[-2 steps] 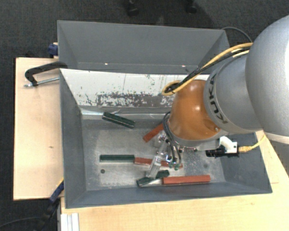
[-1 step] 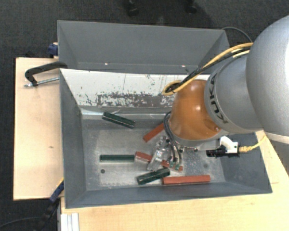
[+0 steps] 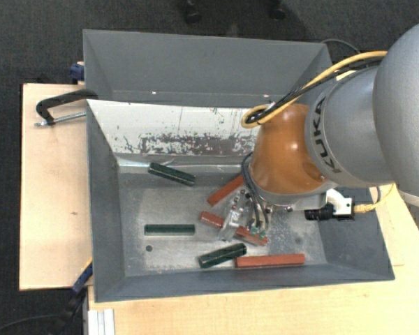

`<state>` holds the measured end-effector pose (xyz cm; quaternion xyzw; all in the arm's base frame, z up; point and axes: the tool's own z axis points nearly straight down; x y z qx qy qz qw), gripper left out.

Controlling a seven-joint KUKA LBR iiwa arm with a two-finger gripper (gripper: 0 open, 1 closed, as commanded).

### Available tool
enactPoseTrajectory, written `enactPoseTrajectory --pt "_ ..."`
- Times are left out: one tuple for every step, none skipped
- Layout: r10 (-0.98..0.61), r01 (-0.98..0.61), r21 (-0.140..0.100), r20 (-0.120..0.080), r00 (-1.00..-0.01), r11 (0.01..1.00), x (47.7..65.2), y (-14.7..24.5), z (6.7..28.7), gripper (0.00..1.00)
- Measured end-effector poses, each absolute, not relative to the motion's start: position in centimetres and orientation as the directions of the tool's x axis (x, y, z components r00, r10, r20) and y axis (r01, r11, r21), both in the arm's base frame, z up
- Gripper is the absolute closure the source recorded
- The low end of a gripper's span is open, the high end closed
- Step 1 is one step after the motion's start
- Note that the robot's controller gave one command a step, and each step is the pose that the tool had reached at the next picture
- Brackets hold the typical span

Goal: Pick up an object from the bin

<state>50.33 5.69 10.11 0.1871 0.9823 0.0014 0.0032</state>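
Gripper hangs low over a small red piece near the middle of the grey bin floor (I cannot tell whether its jaws are spread or closed). Just beside it lie a short red stick, a dark green stick and a long red stick.

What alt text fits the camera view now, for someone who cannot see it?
The arm's gripper is low in the grey bin, over a cluster of short red bars right of centre. A long red bar and a dark green bar lie below it in the view; two more green bars lie to the left.
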Motion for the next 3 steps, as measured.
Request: enactPoseTrajectory --pt "0.366 0.366 0.005 -0.008 -0.930 0.931 50.5 5.8 15.3 1.00" --pt "0.365 0.365 0.003 -0.005 -0.931 0.931 50.7 5.8 15.9 1.00" --pt "0.364 0.364 0.004 -0.006 -0.931 0.931 50.8 5.9 18.4 1.00"
